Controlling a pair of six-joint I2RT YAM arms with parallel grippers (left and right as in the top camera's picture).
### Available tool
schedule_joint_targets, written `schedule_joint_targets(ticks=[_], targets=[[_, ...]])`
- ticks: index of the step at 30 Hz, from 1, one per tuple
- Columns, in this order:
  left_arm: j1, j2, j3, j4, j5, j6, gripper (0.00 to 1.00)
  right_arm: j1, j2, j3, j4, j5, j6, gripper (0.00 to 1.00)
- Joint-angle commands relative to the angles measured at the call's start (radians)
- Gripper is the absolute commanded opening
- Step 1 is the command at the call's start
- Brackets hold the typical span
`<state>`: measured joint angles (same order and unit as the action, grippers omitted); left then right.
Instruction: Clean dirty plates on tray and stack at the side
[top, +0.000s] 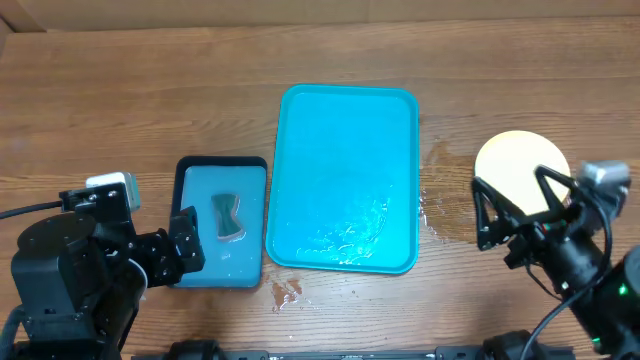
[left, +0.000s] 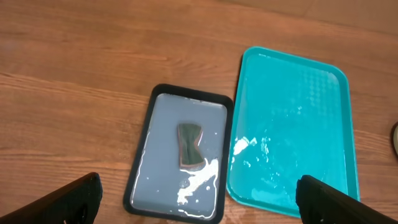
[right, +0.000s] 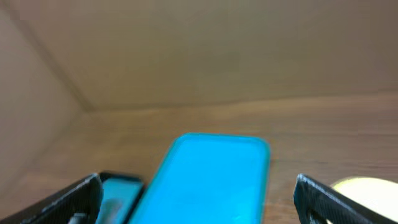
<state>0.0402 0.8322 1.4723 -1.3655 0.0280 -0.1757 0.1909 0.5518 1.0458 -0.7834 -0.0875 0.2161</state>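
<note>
Left arm (top: 70, 262) near-left of tray (top: 345, 150); left gripper (top: 188, 242) aimed toward tray, jaws spread wide, empty. Right arm (top: 590, 275) near-right of tray; right gripper (top: 512, 198) jaws spread wide, empty.

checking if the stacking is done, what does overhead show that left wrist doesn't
Only overhead: the whole plate on the table right of the tray, the open right gripper at its near edge, and the left gripper from outside.
Only left wrist: a closer look at the sponge and the water glare around it.
Both: the wet tray with no plates on it, and the small tray holding the sponge.
</note>
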Motion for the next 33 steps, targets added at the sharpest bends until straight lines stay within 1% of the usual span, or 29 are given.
schedule_joint_targets(ticks=[1, 8, 16, 25, 33], targets=[[-0.002, -0.001, 0.002, 0.0, -0.01, 0.011, 1.0, -0.065, -0.09, -0.178, 0.054, 0.068, -0.008, 1.0], [-0.001, -0.001, 0.002, 0.0, -0.01, 0.011, 1.0, -0.111, -0.336, -0.542, 0.254, 0.06, -0.007, 1.0], [-0.002, -0.001, 0.002, 0.0, -0.009, 0.011, 1.0, -0.115, -0.529, -0.846, 0.525, 0.061, -0.008, 1.0], [-0.002, -0.001, 0.002, 0.0, -0.01, 0.011, 1.0, -0.116, -0.549, -1.042, 0.821, 0.062, -0.008, 1.0], [-0.001, -0.001, 0.002, 0.0, -0.01, 0.011, 1.0, -0.116, -0.549, -1.038, 0.793, 0.064, -0.008, 1.0]])
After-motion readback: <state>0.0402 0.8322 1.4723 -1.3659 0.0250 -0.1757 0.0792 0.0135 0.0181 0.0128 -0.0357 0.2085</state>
